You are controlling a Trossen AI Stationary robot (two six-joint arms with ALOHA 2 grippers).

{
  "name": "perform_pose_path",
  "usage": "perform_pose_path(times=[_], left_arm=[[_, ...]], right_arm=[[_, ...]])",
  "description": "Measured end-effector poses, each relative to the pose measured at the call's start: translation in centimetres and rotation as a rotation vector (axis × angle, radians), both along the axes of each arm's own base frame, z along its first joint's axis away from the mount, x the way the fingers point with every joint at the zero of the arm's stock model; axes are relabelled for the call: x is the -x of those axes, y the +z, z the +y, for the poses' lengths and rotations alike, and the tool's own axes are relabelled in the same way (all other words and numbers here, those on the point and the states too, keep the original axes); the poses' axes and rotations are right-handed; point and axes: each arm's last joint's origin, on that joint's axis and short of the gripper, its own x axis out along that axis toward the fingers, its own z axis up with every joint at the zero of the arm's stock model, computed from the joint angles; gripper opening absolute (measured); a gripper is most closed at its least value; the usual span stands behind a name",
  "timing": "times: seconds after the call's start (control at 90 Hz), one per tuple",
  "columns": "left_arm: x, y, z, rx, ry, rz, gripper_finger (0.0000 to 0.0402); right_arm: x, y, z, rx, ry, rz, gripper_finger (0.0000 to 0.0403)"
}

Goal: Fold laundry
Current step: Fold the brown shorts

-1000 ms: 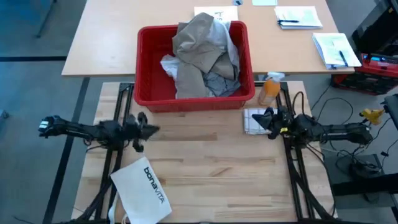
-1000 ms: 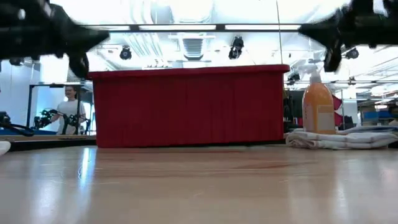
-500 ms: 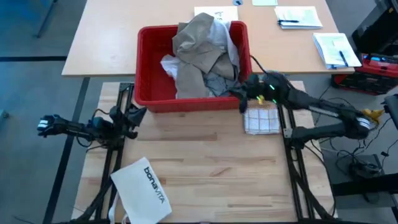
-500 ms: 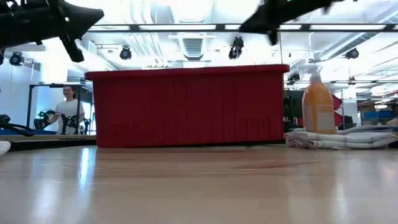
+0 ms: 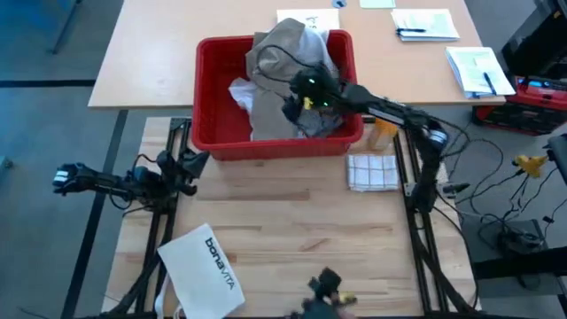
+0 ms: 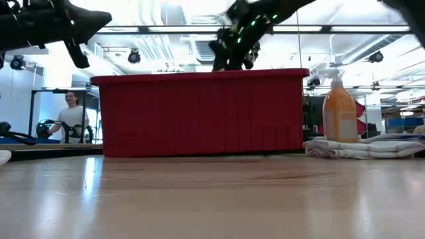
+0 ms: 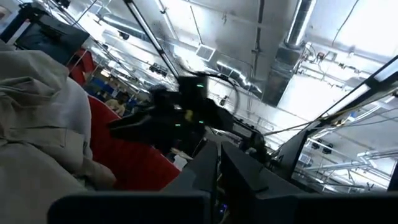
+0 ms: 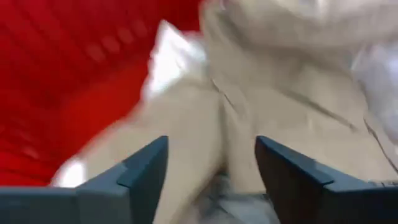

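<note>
The laundry lies heaped in a red basket (image 5: 204,97) at the table's far side: a khaki-tan piece (image 5: 279,53) on top, white cloth (image 5: 243,91) and grey cloth (image 5: 317,122) under it. My right gripper (image 5: 293,108) reaches over the basket from the right and stands open just above the khaki piece (image 8: 205,118), one finger on either side of a fold. My left gripper (image 5: 197,160) is shut and hangs in the air near the basket's near left corner, holding nothing. My right gripper points down into the heap with its fingers (image 8: 147,171) on either side of a khaki fold (image 8: 217,143). Whether they touch the cloth I cannot tell.
A stiff white bag printed "bonavita" (image 5: 204,270) lies at the near left. A folded checked towel (image 5: 370,171) and an orange spray bottle (image 5: 383,133) sit right of the basket. A small dark object (image 5: 324,288) shows at the near edge. Bare wood lies in between.
My right gripper has swung up from beside the towel, toward the far edge and the left, and now hangs over the basket's heap. My left gripper drew back a little toward the far left early on, then kept still. The laundry has not moved.
</note>
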Motion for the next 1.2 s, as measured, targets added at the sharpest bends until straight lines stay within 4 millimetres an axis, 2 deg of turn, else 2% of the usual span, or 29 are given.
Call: perform_pose_path(times=[0.133, 0.244, 0.433, 0.589, 0.767, 1.0, 1.2], left_arm=[[0.0, 0.0, 0.0, 0.000, 0.000, 0.003, 0.0004], [-0.1, -0.1, 0.0, -0.001, 0.000, 0.010, 0.0004], [-0.3, -0.3, 0.0, -0.004, 0.001, 0.038, 0.0004], [-0.6, -0.5, -0.1, -0.006, 0.001, 0.057, 0.0004], [-0.8, -0.7, -0.1, -0.008, 0.001, 0.076, 0.0004], [-0.8, -0.7, -0.1, -0.009, 0.001, 0.082, 0.0004], [-0.8, -0.7, -0.1, 0.015, -0.012, 0.063, 0.0004]], right_arm=[[-1.4, -1.9, -1.2, 0.015, 0.109, 0.235, 0.0271], [-2.0, -3.3, -1.9, 0.032, 0.094, 0.350, 0.0278], [-2.5, -4.5, -3.3, 0.174, 0.087, 0.464, 0.0264], [-3.4, -6.2, -3.8, 0.235, 0.168, 0.526, 0.0249], [-3.7, -6.1, -4.8, 0.321, 0.155, 0.514, 0.0231], [-3.2, -6.3, -5.8, 0.336, 0.108, 0.526, 0.0175], [-2.9, -5.5, -5.7, 0.354, 0.073, 0.548, 0.0077]])
